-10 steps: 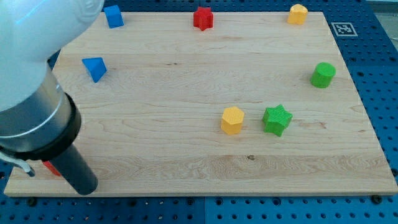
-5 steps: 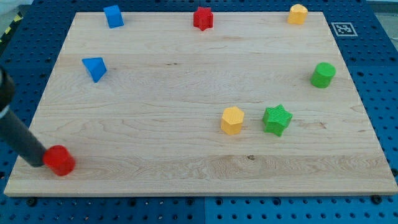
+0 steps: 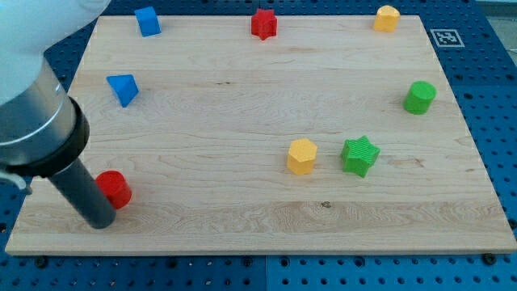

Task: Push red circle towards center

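My tip [image 3: 100, 222] rests on the wooden surface [image 3: 242, 105] at the view's lower left, touching the red circle [image 3: 114, 189] on that block's lower-left side. The dark rod rises from there toward the view's upper left into a broad grey and white arm body that covers the surface's left edge. There is no claw on this arm, only the rod, so nothing is spread, pressed together or pinching; the sole contact is my tip against the red circle.

Taking the red circle as the landmark: it sits near the surface's lower-left corner, well apart from the middle of the surface. The blue triangular block [image 3: 123, 88] lies toward the view's top from it, a fair way off. The blue cube [image 3: 147, 20] is further toward the view's top, near the surface's top edge. The red star [image 3: 263, 23] is toward the view's top and right, also at the top edge. The yellow hexagonal block [image 3: 302, 156] lies to the view's right and slightly higher, with the green star [image 3: 360, 155] just beside it on its far side, the two apart. The green cylinder [image 3: 419, 97] is far to the view's right and higher, near the right edge. A second yellow block [image 3: 387, 18] sits in the top-right corner, the farthest of all from the red circle.
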